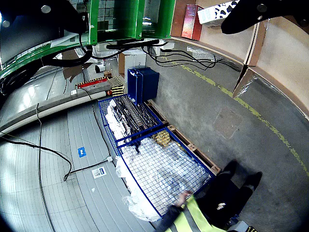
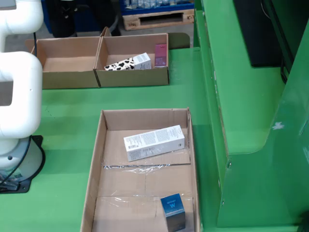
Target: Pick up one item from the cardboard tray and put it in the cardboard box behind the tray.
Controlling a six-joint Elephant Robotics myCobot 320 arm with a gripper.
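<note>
On the green table (image 2: 67, 121) in the fixed view we see the white arm (image 2: 17, 92) rising at the left edge, its upper part out of frame. The cardboard tray (image 2: 96, 159) sits in the foreground, and behind it stand two cardboard boxes side by side: the left box (image 2: 65, 77) looks empty, while the right box (image 2: 133, 77) already holds a cow-patterned carton (image 2: 129, 63) and a pink carton (image 2: 161, 54) leaning against its back right corner.

In the tray we still count two items: a long white carton (image 2: 154, 142) lying flat near the middle, and a small blue box (image 2: 173, 210) standing upright near the front right corner. Neither looks disturbed.

The other view points away from the table, across a workshop floor with blue wire cages (image 1: 145, 145), and only dark shapes of the gripper (image 1: 251, 17) show at the top edge; we cannot tell whether it is parted or closed, and nothing visible sits in it.

We judge that a fresh pick is yet to begin: approach, grasp, carry and drop all remain for the next item.
</note>
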